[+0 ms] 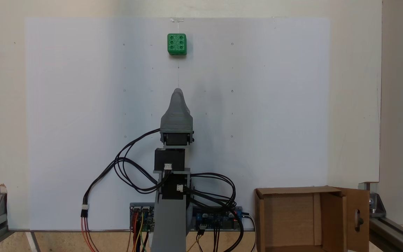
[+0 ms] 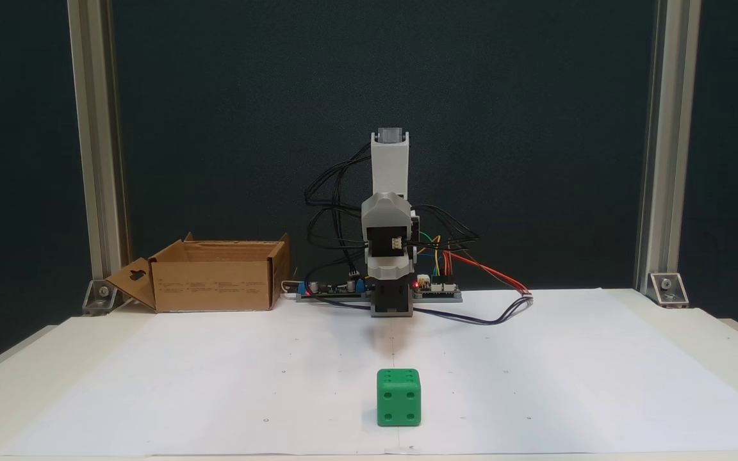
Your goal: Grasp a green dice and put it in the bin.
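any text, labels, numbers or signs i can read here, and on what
No readable words or brand names.
Green dice: six pips on its top face in the view from above; four pips on the face towards the other fixed camera.
Bin: faint printed lines on its side, too small to read.

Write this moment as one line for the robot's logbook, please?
stage: before grasp | gripper: above the sheet, short of dice, jaw state unclear | green dice: on white sheet, untouched | bin: open, beside arm base
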### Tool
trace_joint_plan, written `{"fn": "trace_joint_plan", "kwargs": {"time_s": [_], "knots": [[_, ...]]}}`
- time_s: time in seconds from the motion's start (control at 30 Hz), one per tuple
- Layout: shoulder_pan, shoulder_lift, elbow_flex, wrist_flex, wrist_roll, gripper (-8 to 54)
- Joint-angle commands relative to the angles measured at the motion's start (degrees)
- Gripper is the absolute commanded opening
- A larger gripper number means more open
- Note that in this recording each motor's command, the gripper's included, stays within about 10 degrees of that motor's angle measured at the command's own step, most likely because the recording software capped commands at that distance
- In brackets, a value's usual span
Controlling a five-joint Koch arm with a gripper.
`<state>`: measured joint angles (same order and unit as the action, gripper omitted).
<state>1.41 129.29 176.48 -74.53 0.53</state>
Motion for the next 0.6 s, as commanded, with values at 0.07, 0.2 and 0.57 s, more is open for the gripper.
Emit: {"fn": "trace_joint_plan", "kwargs": {"time_s": [0.07, 0.2, 0.57], "knots": [[1.1, 6.2, 2.8, -12.3, -1.5, 44.6], [1.1, 6.2, 2.8, -13.1, -1.5, 44.6], [1.1, 6.3, 2.8, -13.4, -1.4, 44.6]]}}
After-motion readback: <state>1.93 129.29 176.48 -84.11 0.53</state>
